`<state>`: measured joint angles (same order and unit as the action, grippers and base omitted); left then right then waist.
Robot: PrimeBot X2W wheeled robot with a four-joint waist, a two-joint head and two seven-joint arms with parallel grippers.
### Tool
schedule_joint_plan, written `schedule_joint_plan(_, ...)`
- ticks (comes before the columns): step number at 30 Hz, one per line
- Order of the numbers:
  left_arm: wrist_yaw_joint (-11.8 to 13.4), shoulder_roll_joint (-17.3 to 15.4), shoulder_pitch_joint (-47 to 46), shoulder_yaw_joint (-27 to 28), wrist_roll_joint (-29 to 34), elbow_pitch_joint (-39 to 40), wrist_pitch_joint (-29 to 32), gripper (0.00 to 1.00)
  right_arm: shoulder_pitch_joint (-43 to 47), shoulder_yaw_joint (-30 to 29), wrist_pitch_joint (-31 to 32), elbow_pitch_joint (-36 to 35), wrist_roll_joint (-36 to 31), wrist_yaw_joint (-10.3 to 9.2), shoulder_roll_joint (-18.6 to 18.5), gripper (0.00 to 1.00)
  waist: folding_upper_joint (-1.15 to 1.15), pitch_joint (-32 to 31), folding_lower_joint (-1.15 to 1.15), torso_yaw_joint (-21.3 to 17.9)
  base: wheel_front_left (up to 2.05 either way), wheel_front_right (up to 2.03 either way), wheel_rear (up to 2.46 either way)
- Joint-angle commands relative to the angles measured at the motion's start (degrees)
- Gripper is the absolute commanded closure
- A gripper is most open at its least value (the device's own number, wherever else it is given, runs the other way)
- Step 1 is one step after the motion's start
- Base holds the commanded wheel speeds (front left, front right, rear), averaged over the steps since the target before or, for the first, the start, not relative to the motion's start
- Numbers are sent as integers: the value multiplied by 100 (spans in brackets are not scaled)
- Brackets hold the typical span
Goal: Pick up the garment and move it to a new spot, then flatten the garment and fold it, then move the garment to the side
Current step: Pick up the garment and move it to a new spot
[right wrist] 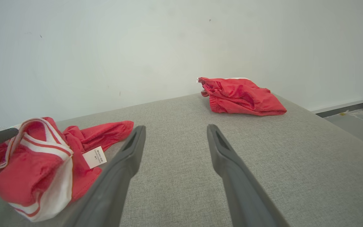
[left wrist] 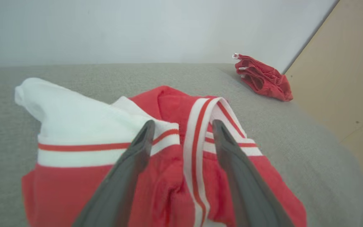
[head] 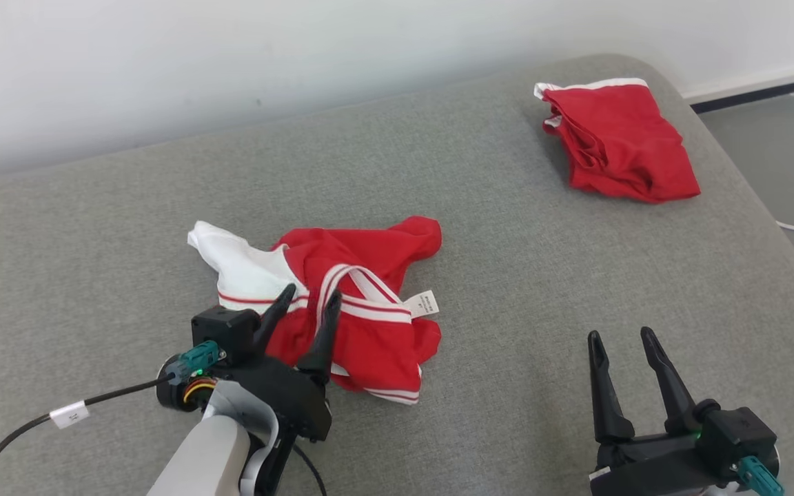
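The crumpled red-and-white garment (head: 369, 331) lies in a heap on the grey cushion (head: 507, 262), left of centre in the head view. Its white part is bunched toward the left, its striped band loops across the top, and a small white label (head: 426, 303) pokes out on the right. The left gripper (head: 311, 293) is right over the heap's near-left side, fingers spread wide. In the left wrist view, red cloth and the striped band sit between and beneath them, not pinched. The right gripper (head: 620, 335) hovers wide open over bare cushion, well apart from the heap. Far back right, a second red garment (head: 617, 141) rests near the cushion's edge, by the white wall (head: 163, 69).
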<state>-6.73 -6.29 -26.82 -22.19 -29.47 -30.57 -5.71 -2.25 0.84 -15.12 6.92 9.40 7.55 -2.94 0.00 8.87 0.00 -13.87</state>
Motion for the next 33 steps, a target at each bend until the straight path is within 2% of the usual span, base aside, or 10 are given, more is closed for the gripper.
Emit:
schedule_joint_plan(1, -25, -1, -19, -36, 30, 89, -93, 0, 87, -37, -1, 6, -43, -15, 13, 0, 0, -125, 0, 137, 0, 0, 0)
schedule_joint_plan(3, -31, 1, 24, 11, -103, 232, -159, 0, 135, -61, -1, 12, -27, -15, 15, 0, 0, -197, 0, 221, 0, 0, 0)
schedule_joint_plan(8, 48, -259, 168, 105, -39, 670, -281, 0, 204, -75, -1, -30, 9, -15, 14, 0, 0, -326, 0, 431, 0, 0, 0)
schedule_joint_plan(14, 371, -670, 546, 270, 234, 1005, -620, 0, 233, -94, -1, -35, -10, -15, 13, 0, 0, -472, 0, 630, 0, 0, 0)
schedule_joint_plan(20, 646, -922, 1155, 504, 497, 1255, -909, 0, 259, -123, -1, -28, -13, -15, 13, 0, 0, -610, 0, 766, 0, 0, 0)
schedule_joint_plan(26, 864, -893, 1663, 946, 763, 1713, -948, 0, 250, -148, -1, -19, 30, -15, 13, 0, 0, -608, 0, 863, 0, 0, 0)
schedule_joint_plan(33, 734, -604, 2342, 1476, 1218, 2272, -949, 0, 286, -159, -1, 34, 69, -15, 12, 0, 0, -599, 0, 1019, 0, 0, 0)
